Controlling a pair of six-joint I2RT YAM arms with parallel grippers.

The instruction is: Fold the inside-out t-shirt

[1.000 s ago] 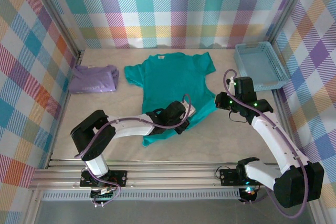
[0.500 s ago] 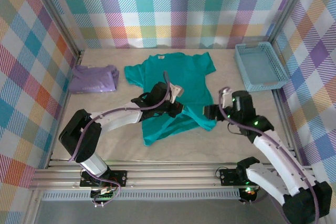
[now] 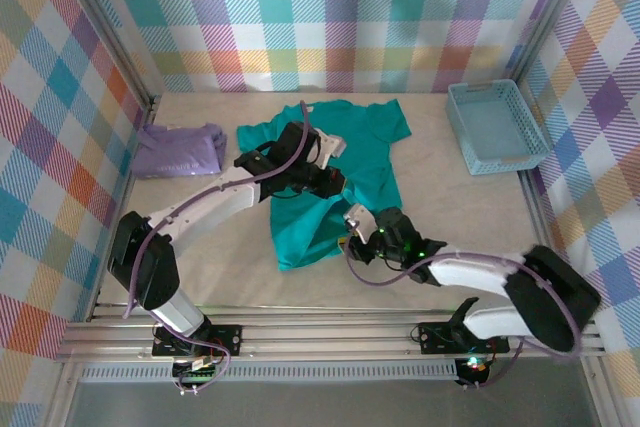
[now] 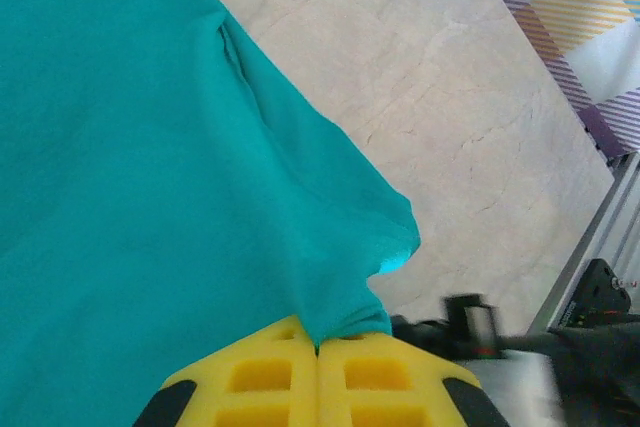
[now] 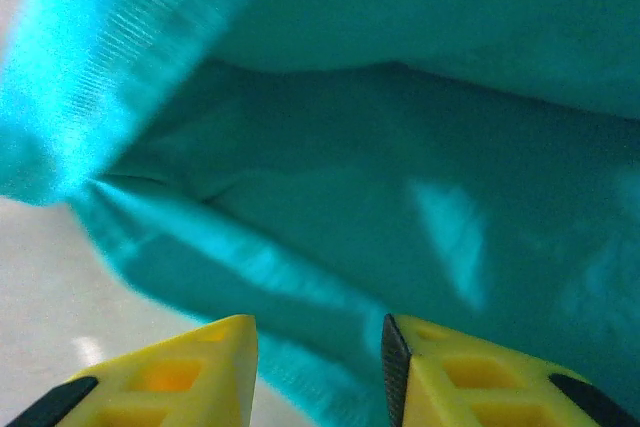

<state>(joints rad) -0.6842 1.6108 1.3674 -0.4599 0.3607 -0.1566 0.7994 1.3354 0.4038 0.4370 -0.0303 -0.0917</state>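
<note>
The inside-out t-shirt (image 3: 305, 232) is teal and lies mid-table, collar toward the far wall. My left gripper (image 3: 328, 185) hovers over the shirt's middle. In the left wrist view it (image 4: 318, 345) is shut on a pinched bunch of the t-shirt (image 4: 150, 147), and the fabric hangs from it in a draped fold. My right gripper (image 3: 353, 247) sits low at the shirt's near right edge. In the right wrist view it (image 5: 320, 362) is open, its yellow fingers apart, with the hem of the t-shirt (image 5: 400, 177) reaching into the gap.
A folded lavender garment (image 3: 178, 150) lies at the far left. A light blue basket (image 3: 495, 127) stands at the far right. Bare marble tabletop (image 3: 460, 202) stretches right of the shirt. Plaid walls enclose the table, and a metal rail runs along the near edge.
My left gripper has carried the shirt's fabric back and to the left, narrowing the shirt. My right arm has swung down and left to the shirt's near right edge, its jaws now apart.
</note>
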